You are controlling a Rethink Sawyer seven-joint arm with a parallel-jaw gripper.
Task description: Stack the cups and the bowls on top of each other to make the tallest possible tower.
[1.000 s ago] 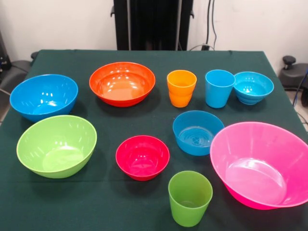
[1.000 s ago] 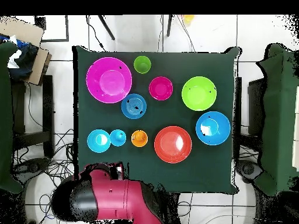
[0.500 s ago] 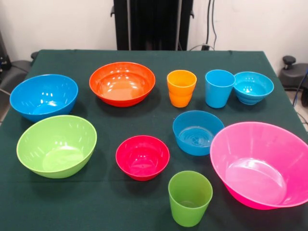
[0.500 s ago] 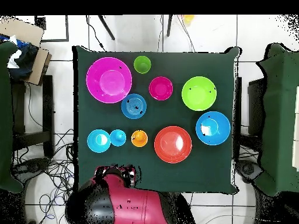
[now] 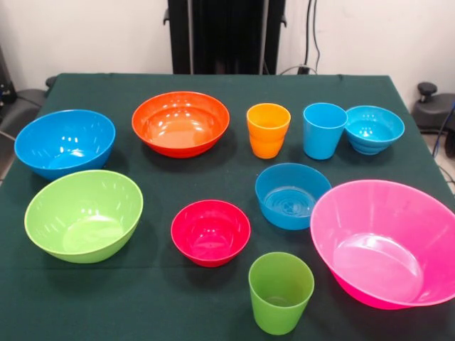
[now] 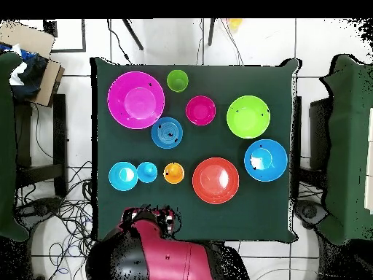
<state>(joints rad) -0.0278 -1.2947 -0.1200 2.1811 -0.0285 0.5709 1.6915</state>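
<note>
All cups and bowls stand upright on the green table (image 5: 213, 85), none stacked. The back row holds a large blue bowl (image 5: 65, 142), a wide orange bowl (image 5: 180, 123), an orange cup (image 5: 268, 130), a light blue cup (image 5: 324, 130) and a small turquoise bowl (image 5: 374, 128). Nearer the camera are a lime green bowl (image 5: 83, 214), a small red bowl (image 5: 210, 231), a medium blue bowl (image 5: 291, 195), a large pink bowl (image 5: 384, 241) and a green cup (image 5: 280, 292). The red and black arm (image 6: 149, 248) is drawn back at the table's edge, short of the orange cup (image 6: 173, 173).
The robot's black pedestal (image 5: 226, 35) stands behind the table. Other tables draped in green (image 6: 350, 146) flank the table on both sides. A cardboard box (image 6: 33, 51) lies on the floor at the overhead view's top left. Cables run across the floor beside the arm.
The arm has shifted slightly to the right along the table's bottom edge in the overhead view. No cup or bowl has moved.
</note>
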